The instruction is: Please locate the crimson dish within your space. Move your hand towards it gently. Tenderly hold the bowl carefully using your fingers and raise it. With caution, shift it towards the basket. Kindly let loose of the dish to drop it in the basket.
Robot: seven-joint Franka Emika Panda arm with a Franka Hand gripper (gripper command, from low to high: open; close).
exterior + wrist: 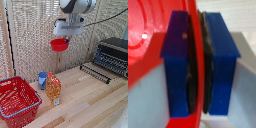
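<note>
Crimson dish (59,44) | held high in the air, above and toward the exterior view's right of the basket (18,102) | hand (66,36) clamped on dish rim, fingers (178,65) on either side

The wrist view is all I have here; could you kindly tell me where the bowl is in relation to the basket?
Observer: The crimson dish hangs high in the air, held by the gripper, and the basket sits on the table toward the exterior view's left.
Operator: Thank you. Is the dish above the basket?
Observer: No, it is off to the exterior view's right of it, roughly above a blue cup.
Operator: Is anything else near there?
Observer: An orange carton stands beside the cup.
</note>
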